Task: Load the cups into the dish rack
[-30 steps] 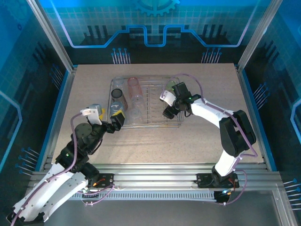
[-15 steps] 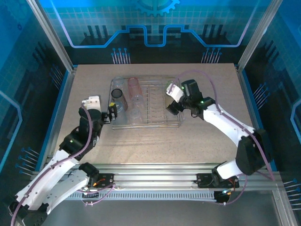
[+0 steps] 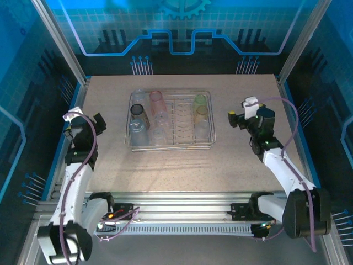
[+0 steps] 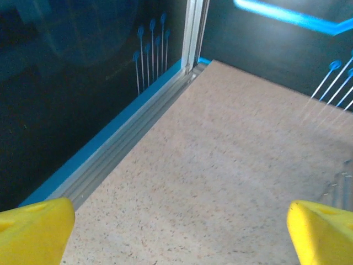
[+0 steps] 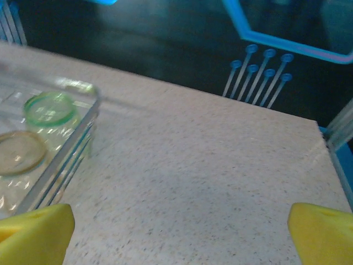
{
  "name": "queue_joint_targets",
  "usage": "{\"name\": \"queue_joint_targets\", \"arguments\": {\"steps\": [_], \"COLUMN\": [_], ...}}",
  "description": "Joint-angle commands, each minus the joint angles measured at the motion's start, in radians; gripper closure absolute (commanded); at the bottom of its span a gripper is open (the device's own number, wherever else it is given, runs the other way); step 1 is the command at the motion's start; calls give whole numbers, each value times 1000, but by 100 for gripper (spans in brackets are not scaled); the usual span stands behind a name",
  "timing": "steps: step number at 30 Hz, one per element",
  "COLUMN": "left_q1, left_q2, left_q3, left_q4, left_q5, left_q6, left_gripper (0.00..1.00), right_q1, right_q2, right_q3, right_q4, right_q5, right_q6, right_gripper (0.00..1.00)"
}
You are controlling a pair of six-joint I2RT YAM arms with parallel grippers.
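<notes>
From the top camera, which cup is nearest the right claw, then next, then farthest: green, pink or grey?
From the right gripper:
1. Green cup, at the right end of the dish rack.
2. Pink cup, at the back, left of the middle.
3. Grey cup, at the left end.

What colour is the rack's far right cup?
The translucent plastic cup is green; clearest from right wrist.

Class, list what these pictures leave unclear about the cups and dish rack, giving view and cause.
Top external view: clear cups in the dish rack, too small and see-through to count.
Right wrist view: the rack is blurred and cut off by the left edge beyond the green cup and orange cup.
Left wrist view: a blurred sliver of rack at the right edge.
</notes>
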State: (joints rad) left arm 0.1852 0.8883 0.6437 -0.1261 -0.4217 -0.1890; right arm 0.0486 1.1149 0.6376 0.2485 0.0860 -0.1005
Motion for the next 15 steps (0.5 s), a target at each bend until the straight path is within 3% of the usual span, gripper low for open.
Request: {"name": "queue_joint_targets", "arguments": {"steps": [1,4,8,10,15], "left_q1": [55,72,74,73,73], "left_q2": [45,96,191,232,310], "left_q3": [-79,-130,-189,-219,-276], "left_q4": [152,249,389,458,634], "left_q5": [165,256,394,448,500], "left_q6": [-33,-42,11,22,22], "left_gripper": [0,0,1,0,1], "right_q1": [-76,-138,-143,-153,-148], "right_q2": [2,59,164,201,314], "right_q3": [-71,-145,-226,-184,-201], "right_q4": [177,274,449,357,452], "right_q5": [-22,-80,-84,-112,-112], "right_q6": [170,238,267,271,262], "right_gripper": [0,0,0,0,0]}}
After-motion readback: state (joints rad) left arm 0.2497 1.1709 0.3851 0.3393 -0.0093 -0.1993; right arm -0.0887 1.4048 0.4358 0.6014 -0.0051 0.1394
